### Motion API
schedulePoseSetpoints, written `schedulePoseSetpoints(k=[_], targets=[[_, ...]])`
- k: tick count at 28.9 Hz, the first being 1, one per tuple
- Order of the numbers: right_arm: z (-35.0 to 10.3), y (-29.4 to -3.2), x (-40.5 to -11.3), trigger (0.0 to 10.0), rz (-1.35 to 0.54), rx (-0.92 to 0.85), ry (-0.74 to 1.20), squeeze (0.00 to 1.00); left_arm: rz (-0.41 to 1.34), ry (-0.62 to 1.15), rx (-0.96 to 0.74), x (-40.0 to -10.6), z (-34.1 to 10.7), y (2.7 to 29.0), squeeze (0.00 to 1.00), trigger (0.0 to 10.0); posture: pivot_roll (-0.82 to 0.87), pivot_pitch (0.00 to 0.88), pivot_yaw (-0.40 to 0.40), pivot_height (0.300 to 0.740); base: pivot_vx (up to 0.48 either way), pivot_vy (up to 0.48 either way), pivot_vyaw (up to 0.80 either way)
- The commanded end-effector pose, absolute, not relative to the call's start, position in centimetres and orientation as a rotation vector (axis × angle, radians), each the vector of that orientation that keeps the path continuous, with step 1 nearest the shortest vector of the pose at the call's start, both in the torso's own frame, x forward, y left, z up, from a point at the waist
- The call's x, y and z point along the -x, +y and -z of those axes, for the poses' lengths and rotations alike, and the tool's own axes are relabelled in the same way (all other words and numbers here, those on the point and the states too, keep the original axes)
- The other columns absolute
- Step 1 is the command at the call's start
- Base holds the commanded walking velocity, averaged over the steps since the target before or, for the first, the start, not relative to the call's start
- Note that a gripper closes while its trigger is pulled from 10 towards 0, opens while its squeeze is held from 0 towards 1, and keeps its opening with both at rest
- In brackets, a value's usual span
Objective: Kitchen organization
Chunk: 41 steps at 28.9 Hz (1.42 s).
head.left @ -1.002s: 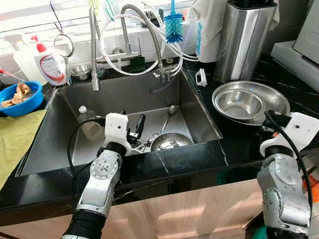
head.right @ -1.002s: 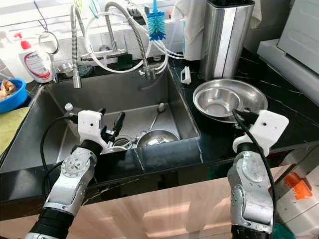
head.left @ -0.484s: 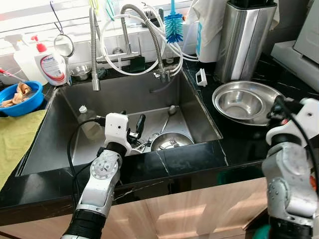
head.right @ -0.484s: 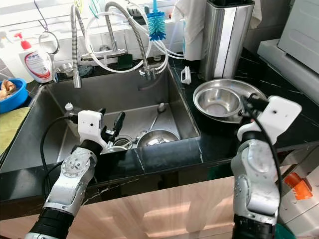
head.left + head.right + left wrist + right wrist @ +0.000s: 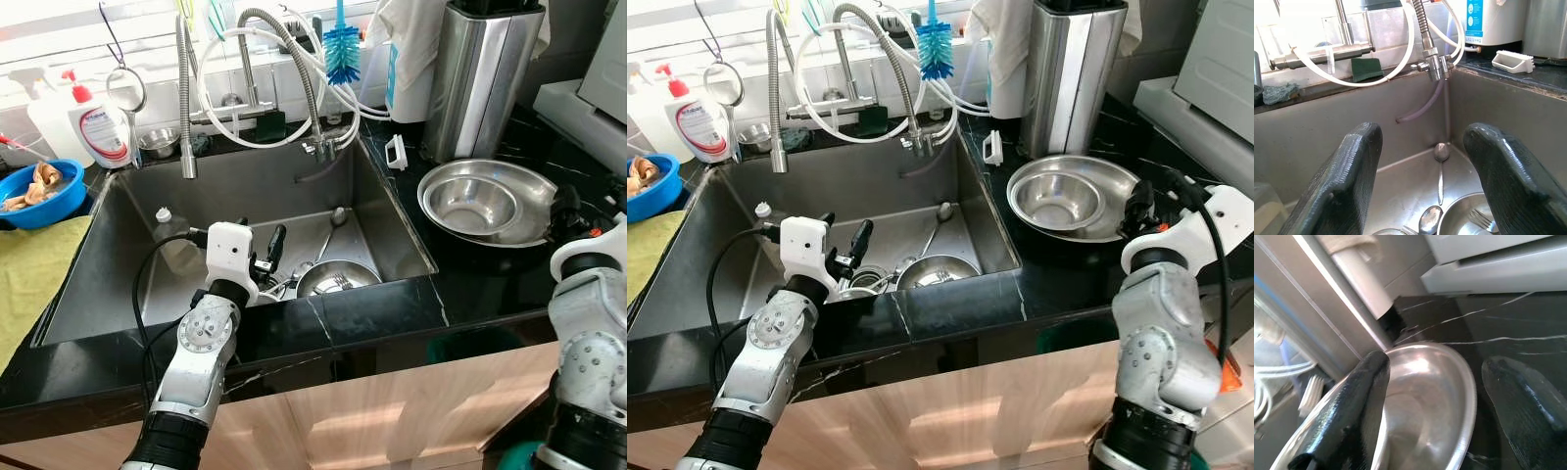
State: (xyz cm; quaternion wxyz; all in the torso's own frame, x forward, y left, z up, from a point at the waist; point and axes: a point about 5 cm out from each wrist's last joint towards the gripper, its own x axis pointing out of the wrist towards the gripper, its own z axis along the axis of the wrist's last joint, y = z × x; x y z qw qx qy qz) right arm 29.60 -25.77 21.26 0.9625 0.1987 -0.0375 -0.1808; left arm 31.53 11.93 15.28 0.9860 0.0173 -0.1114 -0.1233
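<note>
In the sink [image 5: 392,211] lies a steel bowl [image 5: 333,277] with a fork in it, spoons beside it and a long spoon [image 5: 336,217] behind. My left gripper [image 5: 263,245] hangs open high above those utensils, holding nothing; its wrist view looks past its fingers [image 5: 1352,166] at the spoon [image 5: 1441,152]. On the black counter to the right sit nested steel bowls [image 5: 475,201]. My right gripper [image 5: 1156,201] is open at their right rim, one finger over the wide bowl [image 5: 1435,396], the other over bare counter.
Faucet hoses [image 5: 294,78] and a blue brush [image 5: 341,49] hang behind the sink. A steel canister [image 5: 480,78] stands behind the bowls. At left are a soap bottle [image 5: 98,122], a blue bowl of scraps [image 5: 39,191] and a yellow cloth [image 5: 24,274]. A clear bottle [image 5: 167,230] lies in the sink.
My right arm has swung to the right, carrying its gripper from the near side of the counter bowls to their right rim. The left arm has stayed still.
</note>
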Motion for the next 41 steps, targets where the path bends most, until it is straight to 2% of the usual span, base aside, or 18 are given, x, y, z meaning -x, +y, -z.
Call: schedulePoseSetpoints(k=[1, 5, 10, 16, 24, 41], targets=[[-21.7, -25.6, -29.9, 10.0, 0.331, -0.402, -0.062, 0.0, 0.237, -0.228, -0.057, -31.6, -15.3, 12.3, 0.0, 10.0, -0.12, 0.0, 0.1, 0.74, 0.0, 0.0, 0.0], [-22.3, -26.3, -30.1, 10.0, 0.311, -0.381, -0.055, 0.0, 0.238, -0.229, -0.055, -31.6, -15.3, 12.2, 0.0, 10.0, -0.12, 0.0, 0.098, 0.74, 0.0, 0.0, 0.0], [-22.3, -25.9, -30.0, 10.0, 0.131, -0.278, 0.038, 0.0, 0.24, -0.229, -0.053, -31.6, -15.3, 12.1, 0.0, 10.0, -0.12, 0.0, 0.096, 0.74, 0.0, 0.0, 0.0], [-20.8, -27.7, -29.4, 10.0, 0.124, -0.184, 0.136, 0.0, 0.244, -0.224, -0.053, -31.6, -15.1, 12.0, 0.0, 10.0, -0.13, 0.0, 0.092, 0.74, 0.0, 0.0, 0.0], [-20.2, -29.3, -29.0, 10.0, 0.1, -0.245, 0.165, 0.0, 0.238, -0.228, -0.051, -31.7, -15.2, 12.0, 0.0, 10.0, -0.13, 0.0, 0.09, 0.74, 0.0, 0.0, 0.0], [-23.2, -29.9, -30.1, 10.0, 0.037, -0.253, 0.066, 0.0, 0.222, -0.238, -0.051, -32.0, -15.5, 12.3, 0.0, 10.0, -0.13, 0.0, 0.09, 0.74, 0.0, 0.0, 0.0]])
